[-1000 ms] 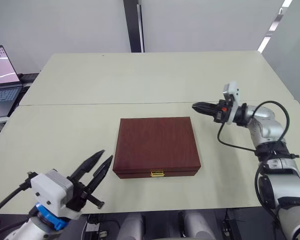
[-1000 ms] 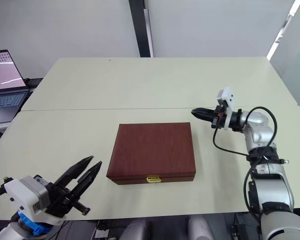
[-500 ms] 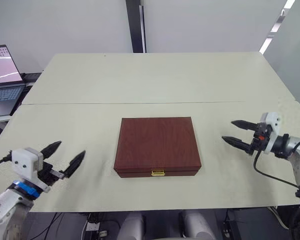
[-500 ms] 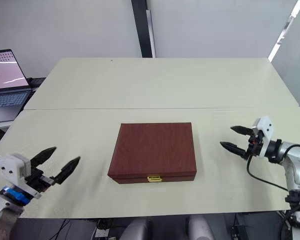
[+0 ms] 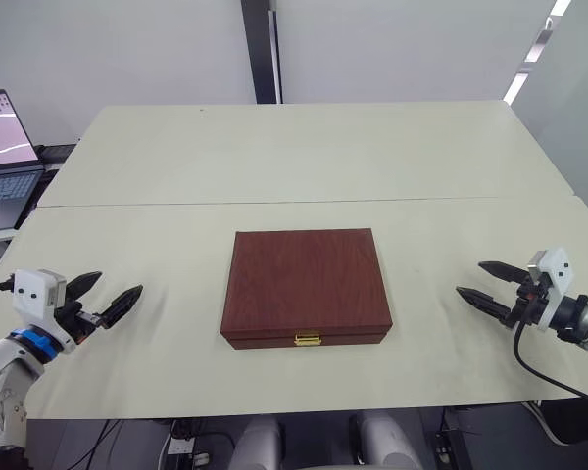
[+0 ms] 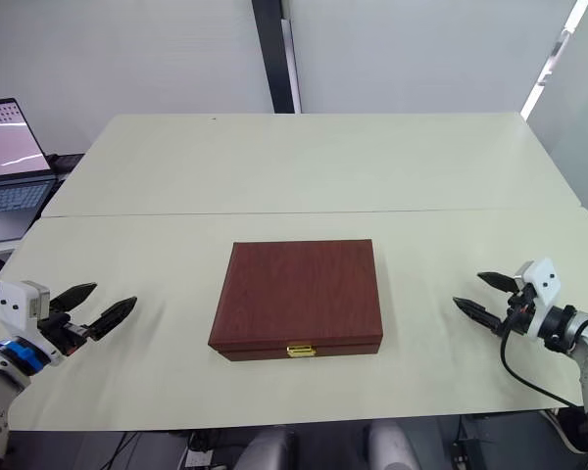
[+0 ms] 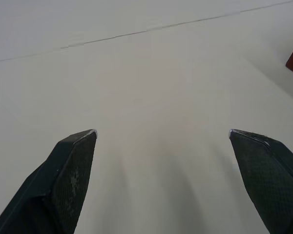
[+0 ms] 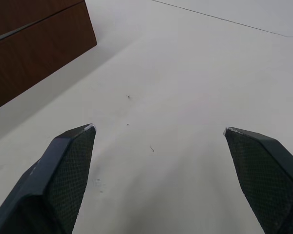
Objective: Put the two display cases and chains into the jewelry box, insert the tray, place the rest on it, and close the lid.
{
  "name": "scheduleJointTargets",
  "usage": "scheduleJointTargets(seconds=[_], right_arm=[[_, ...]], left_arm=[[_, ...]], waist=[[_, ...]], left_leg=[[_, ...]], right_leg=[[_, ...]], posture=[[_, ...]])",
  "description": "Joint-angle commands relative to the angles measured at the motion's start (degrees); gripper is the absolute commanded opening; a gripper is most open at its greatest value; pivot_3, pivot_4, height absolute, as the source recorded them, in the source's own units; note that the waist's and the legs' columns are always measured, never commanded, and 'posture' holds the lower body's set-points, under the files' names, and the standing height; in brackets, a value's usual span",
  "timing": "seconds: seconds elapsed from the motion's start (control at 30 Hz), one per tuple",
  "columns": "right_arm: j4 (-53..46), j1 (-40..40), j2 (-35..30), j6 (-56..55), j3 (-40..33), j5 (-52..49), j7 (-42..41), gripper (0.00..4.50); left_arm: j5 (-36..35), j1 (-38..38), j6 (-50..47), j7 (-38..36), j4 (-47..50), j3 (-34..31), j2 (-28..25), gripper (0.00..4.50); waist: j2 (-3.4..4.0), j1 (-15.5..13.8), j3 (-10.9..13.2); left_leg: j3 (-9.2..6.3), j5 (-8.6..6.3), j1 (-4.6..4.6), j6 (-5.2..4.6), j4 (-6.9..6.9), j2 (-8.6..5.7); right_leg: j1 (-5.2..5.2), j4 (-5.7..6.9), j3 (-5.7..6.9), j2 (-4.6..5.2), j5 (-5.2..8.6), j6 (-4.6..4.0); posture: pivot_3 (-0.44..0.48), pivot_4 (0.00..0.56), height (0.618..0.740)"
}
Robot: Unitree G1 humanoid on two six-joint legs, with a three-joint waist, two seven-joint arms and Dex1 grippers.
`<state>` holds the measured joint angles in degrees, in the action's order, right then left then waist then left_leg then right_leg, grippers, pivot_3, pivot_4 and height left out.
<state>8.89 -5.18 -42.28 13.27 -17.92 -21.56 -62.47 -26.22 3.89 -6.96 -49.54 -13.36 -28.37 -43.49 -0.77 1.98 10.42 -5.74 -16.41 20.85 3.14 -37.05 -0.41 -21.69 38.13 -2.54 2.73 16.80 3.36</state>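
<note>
Now the closed reddish-brown rectangular wooden jewelry box lies mid-table between both empty, wide-spread pincers, the left gripper and right gripper roughly equally distant.

Bright, even overhead light fills the room. A ceiling light strip glares white at the upper right. The pale tabletop looks sharp, with only soft, faint shadows. In the wrist views the near black fingers look slightly soft.
</note>
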Motion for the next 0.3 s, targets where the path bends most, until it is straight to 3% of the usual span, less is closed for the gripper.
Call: scheduleJointTargets(seconds=[0.03, 0.3], right_arm=[[-0.1, -0.6, -1.7, -0.6, -0.8, -0.6, -0.1, 4.46], [1.0, -1.8, -2.6, -0.7, -0.1, -0.5, -0.4, 4.46]], left_arm=[[0.7, 0.4, 0.4, -0.2, 2.1, -0.6, -1.2, 4.50], [-0.1, 1.4, -0.9, 0.1, 5.0, -2.0, -0.8, 4.50]], waist=[[0.00, 0.0, 0.0], [0.00, -0.1, 0.0]], left_leg=[[0.00, 0.00, 0.00, 0.00, 0.00, 0.00], [0.00, 0.00, 0.00, 0.00, 0.00, 0.01]], right_leg=[[0.00, 0.00, 0.00, 0.00, 0.00, 0.00], [0.00, 0.00, 0.00, 0.03, 0.00, 0.00]], posture=[[0.000, 0.150, 0.740], [0.000, 0.150, 0.740]])
